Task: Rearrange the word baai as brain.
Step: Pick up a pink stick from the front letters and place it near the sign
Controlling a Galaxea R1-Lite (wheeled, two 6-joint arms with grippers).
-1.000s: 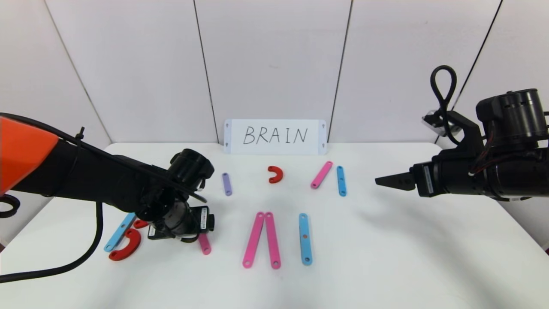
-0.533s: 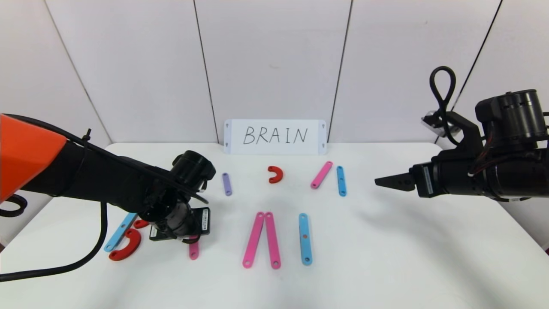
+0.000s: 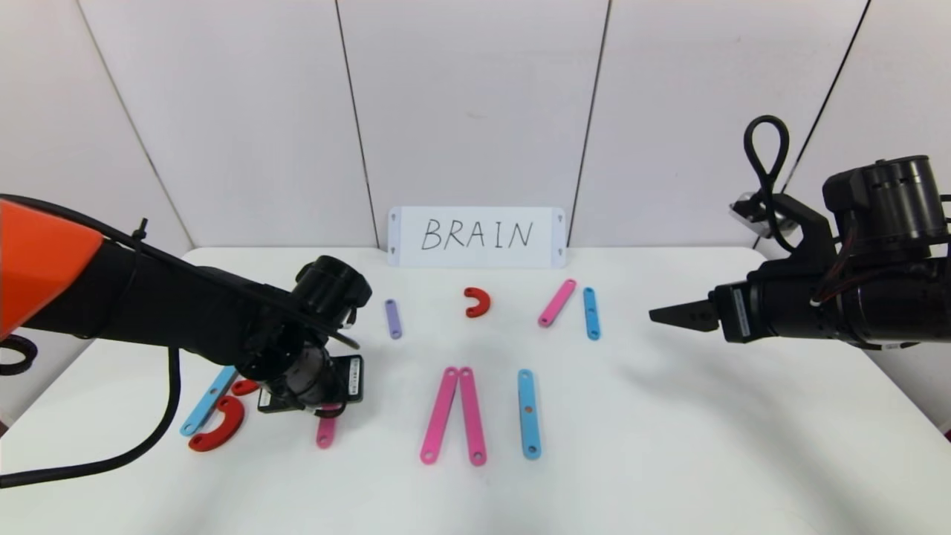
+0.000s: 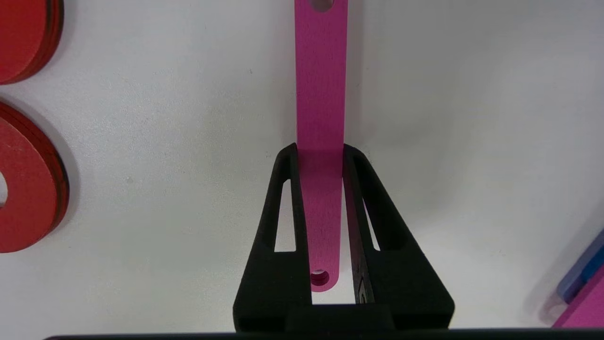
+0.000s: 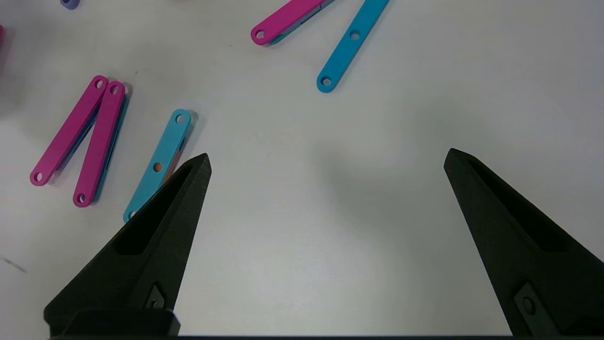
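Head view showed the left gripper [image 3: 321, 416] low over the tabletop [image 3: 669, 446] at the left side of the layout, with one end of a pink strip [image 3: 325, 434] poking out from beneath it. The left wrist view made the grip plain: the jaws were pinching that pink strip [image 4: 321, 94] across its width near the middle of its length, the strip running straight out between them and lying flat or nearly flat on the surface. Holding it by the narrow edges probably let the arm slide or turn the piece without covering its length. Just beside it lay a light-blue strip [image 3: 208, 401] and two red curves [image 3: 217, 425], which read as the letter B, so the held strip likely belonged to the next letter, R.

The rest of the word was spread across the middle: a short purple strip [image 3: 392, 319], a lone red curve [image 3: 476, 302], a pink and blue pair [image 3: 572, 308] farther back, two pink strips meeting at a tip [image 3: 455, 414] and a light-blue strip [image 3: 528, 413] nearer. The white card [image 3: 477, 236] reading BRAIN stood at the back as reference.

The right gripper [image 3: 672, 315] hung above the right side with jaws spread wide and empty, well apart from any piece.
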